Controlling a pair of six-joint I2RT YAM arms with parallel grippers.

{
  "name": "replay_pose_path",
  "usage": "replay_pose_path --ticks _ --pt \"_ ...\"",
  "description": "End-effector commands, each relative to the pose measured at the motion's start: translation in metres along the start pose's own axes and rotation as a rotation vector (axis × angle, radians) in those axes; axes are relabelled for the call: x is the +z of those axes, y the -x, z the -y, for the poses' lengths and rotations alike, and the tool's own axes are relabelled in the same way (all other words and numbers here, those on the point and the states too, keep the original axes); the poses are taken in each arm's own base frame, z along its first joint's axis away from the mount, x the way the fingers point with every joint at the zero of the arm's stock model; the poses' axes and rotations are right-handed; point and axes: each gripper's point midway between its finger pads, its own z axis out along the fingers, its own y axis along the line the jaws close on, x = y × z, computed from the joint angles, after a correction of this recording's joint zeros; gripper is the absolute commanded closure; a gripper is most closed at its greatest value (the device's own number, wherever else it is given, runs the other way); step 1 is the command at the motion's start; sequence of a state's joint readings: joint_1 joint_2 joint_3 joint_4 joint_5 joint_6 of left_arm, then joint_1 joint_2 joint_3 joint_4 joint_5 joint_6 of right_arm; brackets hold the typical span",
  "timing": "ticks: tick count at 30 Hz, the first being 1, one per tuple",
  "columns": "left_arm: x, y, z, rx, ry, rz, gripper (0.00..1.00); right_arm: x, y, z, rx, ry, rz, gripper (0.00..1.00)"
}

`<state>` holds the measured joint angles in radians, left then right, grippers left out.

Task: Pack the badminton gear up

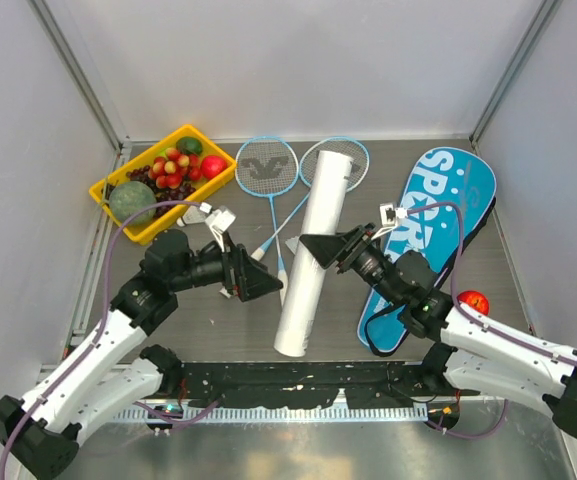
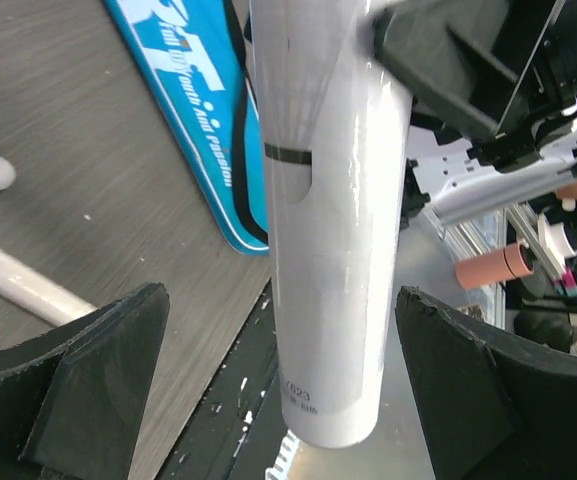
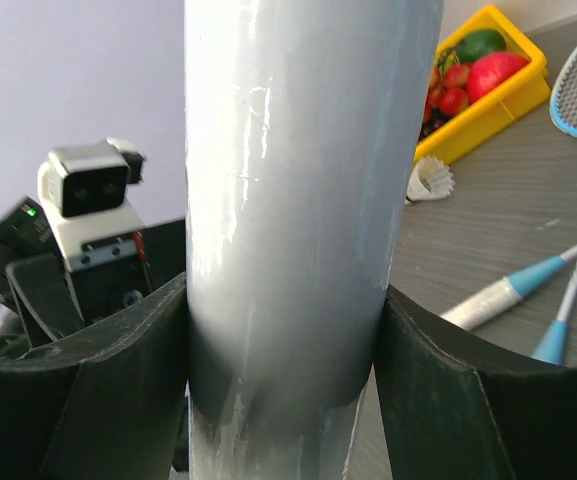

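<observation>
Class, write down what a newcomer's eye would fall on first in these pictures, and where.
A long white cylindrical tube dominates mid-table, the right gripper clamping it in its jaws. A bright blue "SPORT" racket bag lies to its right; a yellow plastic tray of fruit sits at the back left.

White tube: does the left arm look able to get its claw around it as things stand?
Probably yes. The left claw stands wide open, the white tube lined up between its fingers with gaps either side. The right claw grips the tube farther along, clear of that spot.
</observation>
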<state>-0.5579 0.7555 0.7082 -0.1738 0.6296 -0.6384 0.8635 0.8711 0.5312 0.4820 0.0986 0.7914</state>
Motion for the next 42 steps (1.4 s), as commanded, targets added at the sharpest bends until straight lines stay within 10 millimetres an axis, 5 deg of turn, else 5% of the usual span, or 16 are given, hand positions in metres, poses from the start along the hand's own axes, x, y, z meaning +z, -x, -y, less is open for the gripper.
replay_pose_path --ticks 1,19,30,33,39,42 --pt "0.006 0.019 0.033 0.112 -0.125 0.041 0.01 0.002 0.048 -0.037 0.123 0.092 0.239 0.45" --pt "0.025 0.012 0.049 0.022 -0.262 -0.009 0.09 0.009 0.04 -0.072 0.071 0.242 0.263 0.42" --pt "0.034 0.009 0.061 -0.056 -0.361 -0.078 0.17 0.004 0.032 -0.076 0.106 0.292 0.24 0.39" --pt "0.036 0.007 0.061 -0.061 -0.361 -0.083 0.3 0.004 0.028 -0.075 0.111 0.293 0.228 0.38" --pt "0.033 0.006 0.058 -0.038 -0.342 -0.073 0.4 -0.001 0.026 -0.072 0.102 0.282 0.216 0.23" --pt "0.031 0.004 0.054 0.011 -0.305 -0.08 0.44 -0.005 0.03 -0.068 0.069 0.249 0.219 0.06"
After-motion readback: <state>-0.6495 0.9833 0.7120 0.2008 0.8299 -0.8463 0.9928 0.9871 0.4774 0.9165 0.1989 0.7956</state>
